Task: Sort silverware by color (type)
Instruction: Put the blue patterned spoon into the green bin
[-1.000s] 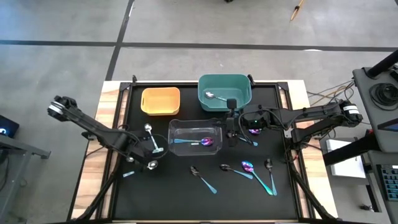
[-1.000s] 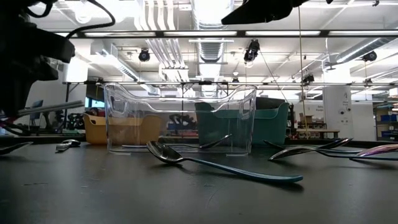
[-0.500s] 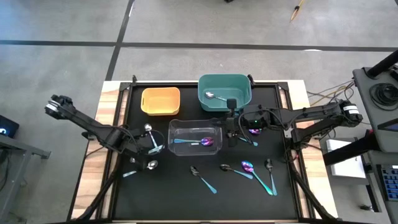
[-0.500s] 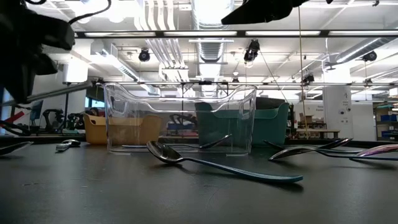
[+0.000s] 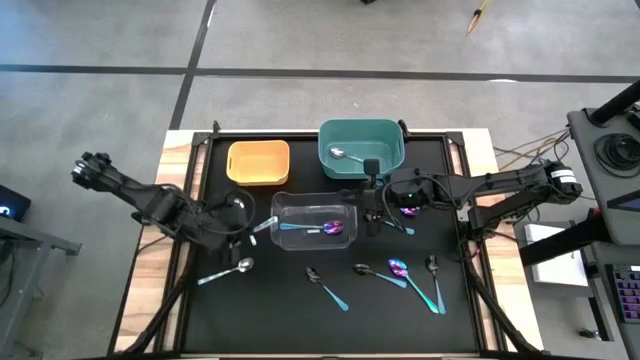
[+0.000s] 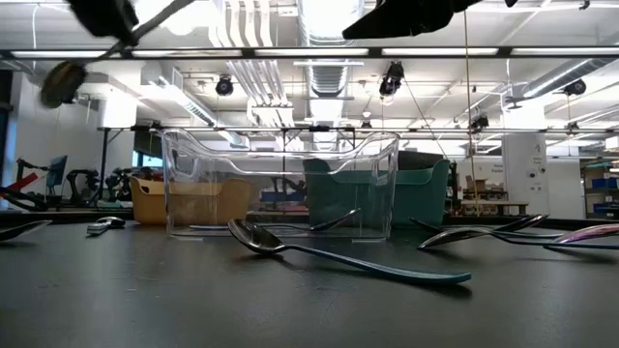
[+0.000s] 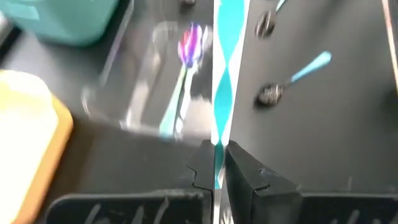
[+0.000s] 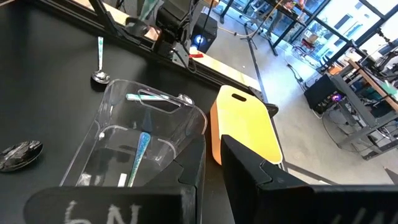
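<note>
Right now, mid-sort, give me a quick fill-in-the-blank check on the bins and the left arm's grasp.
1. The left gripper has its fingers shut on a silver-bowled, teal-handled ____.
2. The iridescent purple spoon lies in the ____ plastic bin.
3. The teal plastic bin holds one ____-bowled spoon.
4. The yellow plastic bin holds ____ spoons.
Missing: spoon; clear; silver; no

No brand, number or sign can be read; only blurred, undecipherable pale marks on both dark wrist housings.
</note>
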